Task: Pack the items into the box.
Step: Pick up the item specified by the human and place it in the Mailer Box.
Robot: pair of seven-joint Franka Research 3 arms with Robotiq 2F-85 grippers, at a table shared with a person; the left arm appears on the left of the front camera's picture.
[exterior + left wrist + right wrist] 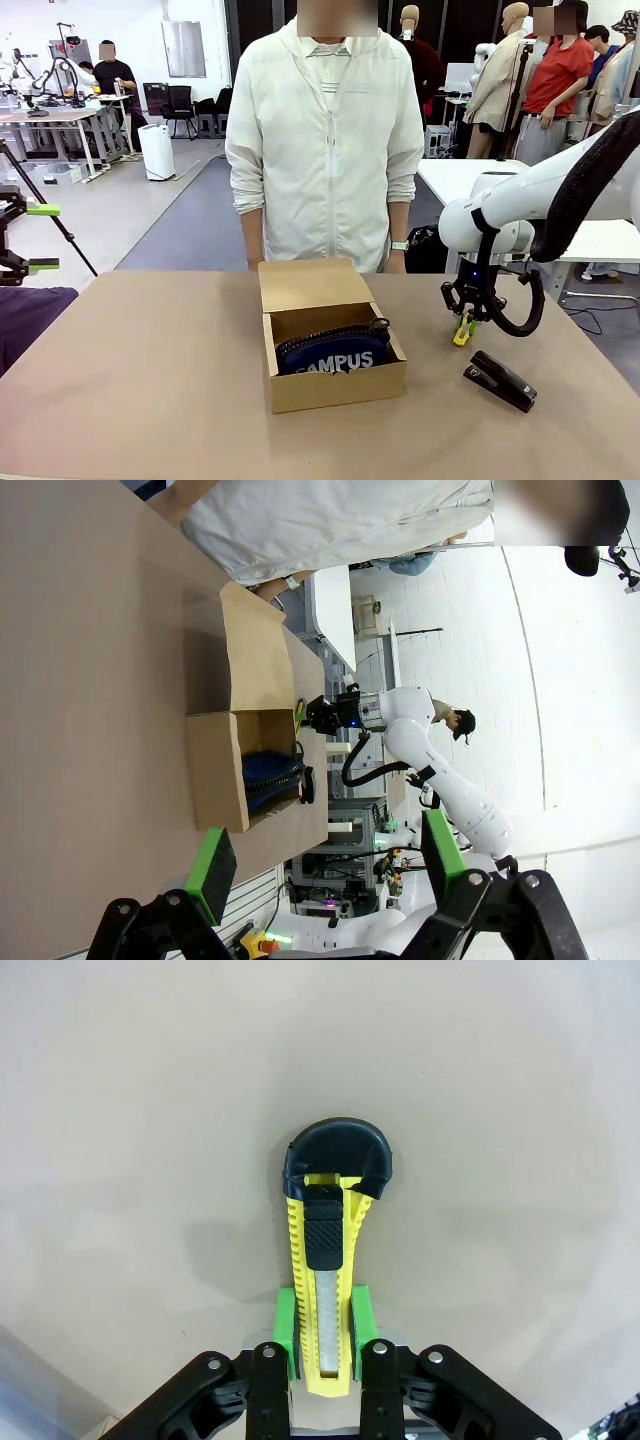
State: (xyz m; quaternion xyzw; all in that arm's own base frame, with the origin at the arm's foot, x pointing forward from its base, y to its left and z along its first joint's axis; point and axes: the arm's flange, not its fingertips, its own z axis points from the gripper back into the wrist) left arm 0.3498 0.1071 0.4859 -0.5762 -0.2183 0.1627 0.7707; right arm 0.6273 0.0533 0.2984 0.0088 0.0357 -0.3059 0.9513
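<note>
The brown cardboard box [300,385] stands open at mid-table, its flap lid raised toward the person. Inside it lies the navy "CAMPUS" pouch [335,355], which also peeks out of the box [215,780] as the pouch [272,773] in the left wrist view. To the right of the box, my right gripper [465,325] is shut on the yellow-and-black utility knife [463,332], whose black end touches or hovers just over the table. The right wrist view shows the knife [322,1270] clamped between the green pads [285,1325] of my right gripper [322,1330]. My left gripper [325,860] is open and holds nothing, well away from the box.
A black stapler [500,380] lies on the table to the right of and nearer than the knife. A person in a white jacket stands at the far edge behind the box. The left half of the table [130,380] is bare.
</note>
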